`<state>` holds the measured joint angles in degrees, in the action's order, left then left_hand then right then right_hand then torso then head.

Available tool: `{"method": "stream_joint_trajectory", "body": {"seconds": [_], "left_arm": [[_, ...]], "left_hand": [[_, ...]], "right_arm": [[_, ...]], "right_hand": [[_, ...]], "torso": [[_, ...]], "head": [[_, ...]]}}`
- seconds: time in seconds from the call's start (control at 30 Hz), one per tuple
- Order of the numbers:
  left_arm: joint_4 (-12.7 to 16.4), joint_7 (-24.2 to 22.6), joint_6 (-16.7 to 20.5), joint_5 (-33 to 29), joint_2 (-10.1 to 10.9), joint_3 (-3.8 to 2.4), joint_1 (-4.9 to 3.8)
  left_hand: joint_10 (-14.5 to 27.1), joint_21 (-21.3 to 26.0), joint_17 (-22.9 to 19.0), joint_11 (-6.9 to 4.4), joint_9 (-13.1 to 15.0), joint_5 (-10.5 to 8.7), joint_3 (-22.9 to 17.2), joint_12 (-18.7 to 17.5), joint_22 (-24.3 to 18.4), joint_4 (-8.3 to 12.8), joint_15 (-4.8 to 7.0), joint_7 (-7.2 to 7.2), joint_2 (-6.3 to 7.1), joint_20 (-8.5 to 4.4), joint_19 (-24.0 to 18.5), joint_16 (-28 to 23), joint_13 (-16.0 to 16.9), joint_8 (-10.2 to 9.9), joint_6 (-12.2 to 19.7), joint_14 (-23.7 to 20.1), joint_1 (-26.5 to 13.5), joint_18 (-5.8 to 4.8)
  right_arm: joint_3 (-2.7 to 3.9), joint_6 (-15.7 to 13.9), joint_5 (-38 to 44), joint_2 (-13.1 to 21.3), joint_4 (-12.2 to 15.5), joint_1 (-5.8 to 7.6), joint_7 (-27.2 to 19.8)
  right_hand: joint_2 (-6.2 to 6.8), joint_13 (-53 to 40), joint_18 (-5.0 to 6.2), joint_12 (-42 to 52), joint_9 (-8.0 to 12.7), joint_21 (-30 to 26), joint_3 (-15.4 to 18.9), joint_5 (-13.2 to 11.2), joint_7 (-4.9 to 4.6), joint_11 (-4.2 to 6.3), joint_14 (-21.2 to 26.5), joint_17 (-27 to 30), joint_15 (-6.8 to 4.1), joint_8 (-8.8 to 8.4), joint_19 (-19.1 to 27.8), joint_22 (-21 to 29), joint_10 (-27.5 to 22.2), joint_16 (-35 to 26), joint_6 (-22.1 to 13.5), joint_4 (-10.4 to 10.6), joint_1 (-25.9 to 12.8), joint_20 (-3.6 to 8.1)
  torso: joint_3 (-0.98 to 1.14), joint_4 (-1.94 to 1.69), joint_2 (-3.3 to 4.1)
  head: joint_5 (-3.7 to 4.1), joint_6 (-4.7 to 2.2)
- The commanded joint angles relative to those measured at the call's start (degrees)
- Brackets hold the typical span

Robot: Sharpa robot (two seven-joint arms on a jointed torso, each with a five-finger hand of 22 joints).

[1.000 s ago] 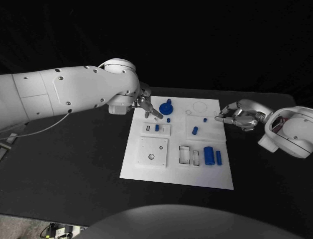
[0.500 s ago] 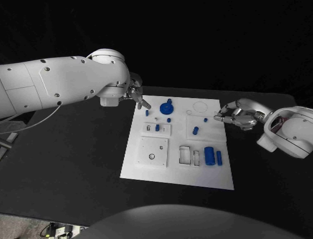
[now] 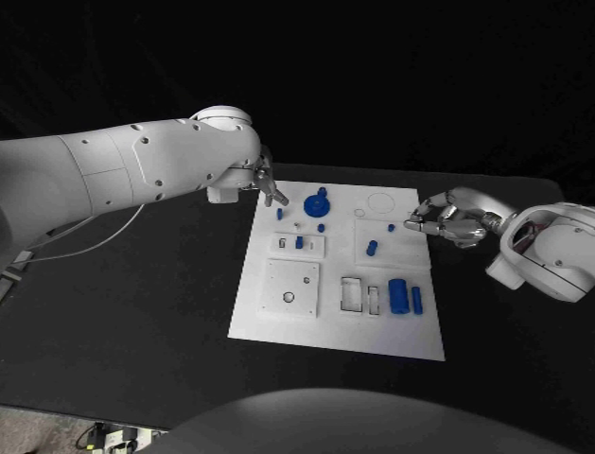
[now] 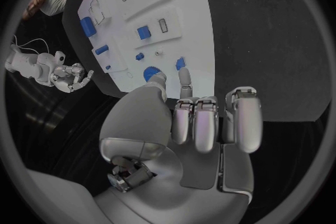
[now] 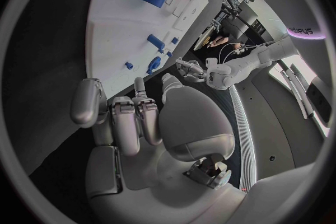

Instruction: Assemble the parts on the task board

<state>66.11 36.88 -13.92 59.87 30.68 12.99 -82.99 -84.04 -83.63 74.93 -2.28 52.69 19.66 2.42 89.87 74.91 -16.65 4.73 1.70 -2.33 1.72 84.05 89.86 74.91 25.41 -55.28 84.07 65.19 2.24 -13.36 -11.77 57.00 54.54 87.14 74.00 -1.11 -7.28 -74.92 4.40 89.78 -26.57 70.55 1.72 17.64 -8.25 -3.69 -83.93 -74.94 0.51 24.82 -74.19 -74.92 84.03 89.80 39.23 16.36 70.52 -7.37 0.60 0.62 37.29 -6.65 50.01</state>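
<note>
My left robot hand [image 3: 265, 185] hovers at the far left corner of the task board [image 3: 287, 322], thumb and index finger pointing down toward it, the other fingers curled, holding nothing. My left arm comes in high, bent at the wrist. My right robot hand [image 3: 441, 219] sits at the board's right edge, fingers curled loosely inward, nothing in them. The board lies on the black desk [image 3: 133, 312] between both hands. Blue knob part [image 3: 316, 202] stands just beside my left fingertips. Small peg [image 3: 371, 248] lies nearer my right hand; big cylinder [image 3: 398, 295] and slim pin [image 3: 416, 300] lie on the board's near right part.
</note>
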Motion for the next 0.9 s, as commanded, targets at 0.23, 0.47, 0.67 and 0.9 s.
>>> {"method": "stream_joint_trajectory", "body": {"seconds": [0.23,0.47,0.67,0.9], "left_arm": [[-5.46,-0.31,-1.98,-0.65,-3.49,-0.10,1.75],[-7.43,-0.27,-2.98,-0.64,-4.92,-0.12,2.49],[-7.85,-0.44,-2.70,-0.40,-5.48,-0.16,2.74],[-8.04,-0.50,-2.75,-0.26,-5.56,-0.17,2.87]], "left_hand": [[-5.96,1.57,15.07,0.41,-0.20,0.17,0.78,0.13,12.53,0.06,-0.27,0.38,0.01,0.16,1.84,0.14,15.09,-1.03,1.19,5.93,-0.21,-0.32],[-5.96,2.02,15.07,0.47,-0.22,0.18,0.80,0.13,12.39,0.11,-0.36,0.42,0.02,0.25,1.58,0.14,15.09,-1.11,1.17,5.93,0.06,-0.21],[-5.96,2.88,15.07,0.60,-0.29,0.37,0.68,0.13,12.12,0.25,-0.50,0.50,0.03,0.43,1.05,0.14,15.09,-1.39,1.30,5.93,1.04,-0.01],[-5.96,3.68,15.07,0.63,-0.32,1.46,0.12,0.13,11.88,0.43,-0.61,0.47,0.00,0.60,0.52,0.14,15.09,-1.64,1.26,5.93,3.04,0.18]], "right_arm": [[0.00,0.58,0.25,-0.01,0.03,-0.05,-0.45],[0.00,0.68,0.25,0.15,0.15,-0.05,-0.24],[0.00,1.00,0.25,0.20,0.22,-0.05,0.08],[0.00,1.21,0.25,0.25,0.24,-0.05,0.21]], "right_hand": [[0.11,-15.08,0.63,0.22,0.10,0.09,0.09,0.25,0.08,-0.05,-6.07,-15.06,0.38,-0.28,0.17,-8.23,5.97,0.20,-0.19,0.21,-0.01,0.01],[0.08,-15.08,0.64,0.22,0.11,0.07,0.08,0.29,0.09,-0.04,-6.07,-15.06,0.37,-0.28,0.18,-8.22,5.97,0.20,-0.21,0.20,-0.01,0.02],[0.08,-15.08,0.64,0.22,0.11,0.07,0.08,0.30,0.09,-0.04,-6.07,-15.06,0.37,-0.28,0.18,-8.22,5.97,0.20,-0.21,0.20,-0.01,0.02],[0.03,-15.08,0.65,0.22,0.12,0.02,0.05,0.35,0.10,-0.03,-6.07,-15.06,0.36,-0.30,0.20,-8.21,5.97,0.20,-0.23,0.18,0.01,0.03]], "torso": [[0.02,0.00,-0.04],[0.02,-0.03,-0.01],[0.03,-0.05,-0.06],[0.03,-0.05,-0.07]], "head": [[0.19,-0.01],[0.24,-0.01],[0.20,-0.01],[0.23,-0.01]]}}
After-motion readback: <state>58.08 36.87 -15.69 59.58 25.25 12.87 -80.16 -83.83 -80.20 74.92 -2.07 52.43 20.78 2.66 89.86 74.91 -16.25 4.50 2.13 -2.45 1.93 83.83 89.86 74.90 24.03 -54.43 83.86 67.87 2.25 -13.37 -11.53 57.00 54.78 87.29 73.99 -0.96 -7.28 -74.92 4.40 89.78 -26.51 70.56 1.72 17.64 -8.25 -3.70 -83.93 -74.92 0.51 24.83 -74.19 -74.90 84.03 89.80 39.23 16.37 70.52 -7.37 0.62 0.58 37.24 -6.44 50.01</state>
